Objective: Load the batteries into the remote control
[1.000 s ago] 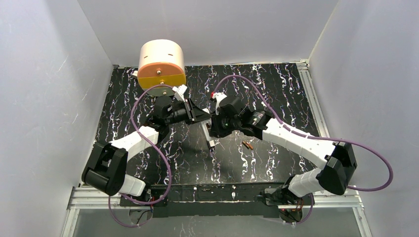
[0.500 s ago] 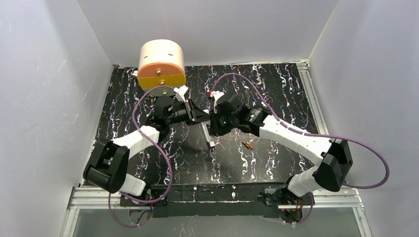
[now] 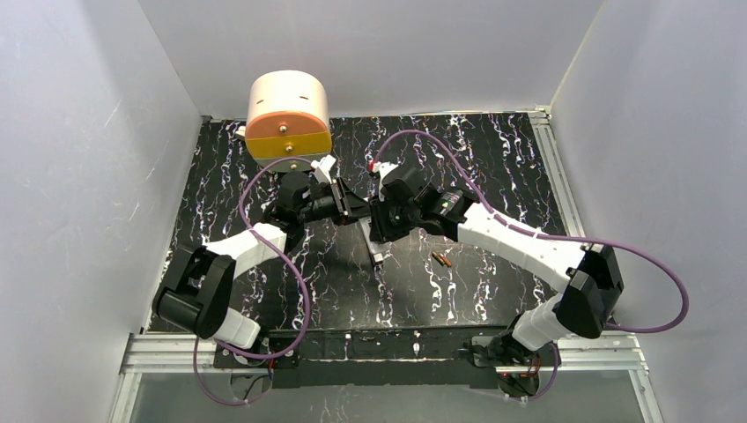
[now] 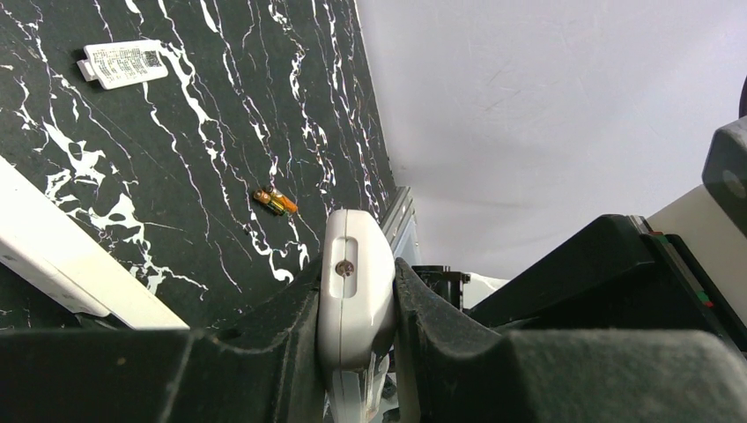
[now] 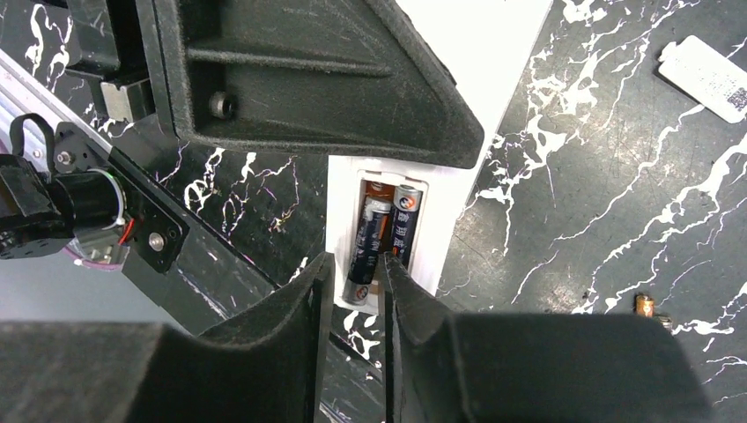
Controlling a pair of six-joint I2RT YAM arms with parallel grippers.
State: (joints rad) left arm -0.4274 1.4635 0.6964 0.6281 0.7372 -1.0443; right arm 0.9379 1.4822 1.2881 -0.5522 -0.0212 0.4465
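My left gripper [image 4: 357, 282] is shut on one end of the white remote control [image 4: 352, 304] and holds it above the table [image 3: 373, 242]. Its back faces my right wrist camera, with the battery bay [image 5: 386, 231] uncovered. Two dark-blue, silver-ended batteries [image 5: 403, 222] lie in the bay, and the left one [image 5: 366, 251] sits tilted with its lower end raised. My right gripper [image 5: 357, 264] hovers at that end, its jaws a little wider than the cell and gripping nothing. Two copper-orange batteries [image 3: 441, 259] [image 4: 276, 202] lie together on the table to the right.
A small white labelled cover [image 4: 123, 63] [image 5: 709, 77] lies flat on the black marbled table [image 3: 493, 159]. A cream and orange drum [image 3: 287, 115] stands at the back left. A long white bar [image 4: 70, 256] crosses the lower left of the left wrist view. Grey walls enclose three sides.
My right gripper's jaws have parted at the battery's end. Both wrists have stayed about where they were, with the remote still held by the left gripper.
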